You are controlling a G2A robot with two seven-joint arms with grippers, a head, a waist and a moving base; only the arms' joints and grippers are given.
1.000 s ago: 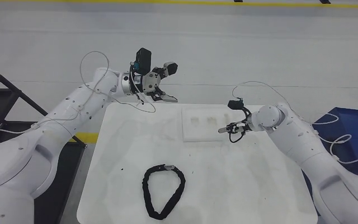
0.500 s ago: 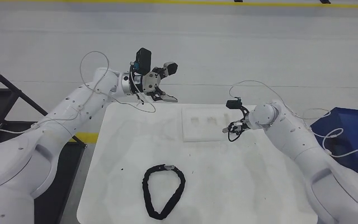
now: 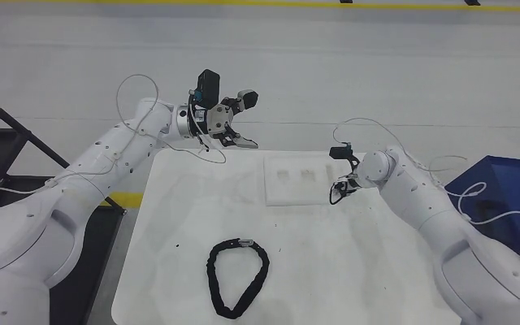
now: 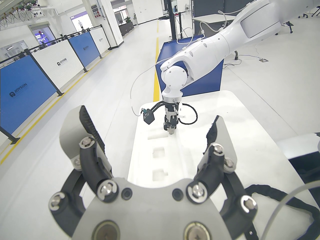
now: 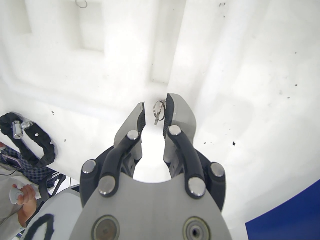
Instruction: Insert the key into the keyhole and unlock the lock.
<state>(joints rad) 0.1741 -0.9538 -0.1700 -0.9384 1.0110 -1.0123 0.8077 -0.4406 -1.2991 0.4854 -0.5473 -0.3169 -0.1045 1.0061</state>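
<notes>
A black fabric-covered chain lock (image 3: 237, 276) lies looped on the white table's front part, its silver lock body (image 3: 242, 243) at the far side of the loop. The chain also appears in the right wrist view (image 5: 42, 148), with its lock body (image 5: 18, 129). My right gripper (image 5: 155, 101) points down at the right end of the white foam tray (image 3: 280, 191). It is narrowly open, with a small key on a ring (image 5: 158, 112) between the fingers, close against one pad. My left gripper (image 3: 250, 120) hangs wide open and empty above the table's back left edge.
The foam tray (image 5: 125, 63) has several rectangular recesses and a long slot; a loose metal ring (image 5: 81, 2) lies in one recess. A blue cabinet (image 3: 496, 175) stands right of the table (image 3: 341, 268). Bare tabletop surrounds the chain.
My right gripper has turned slightly and moved lower, pointing down at the tray's right end. The left arm and the chain lock have not moved.
</notes>
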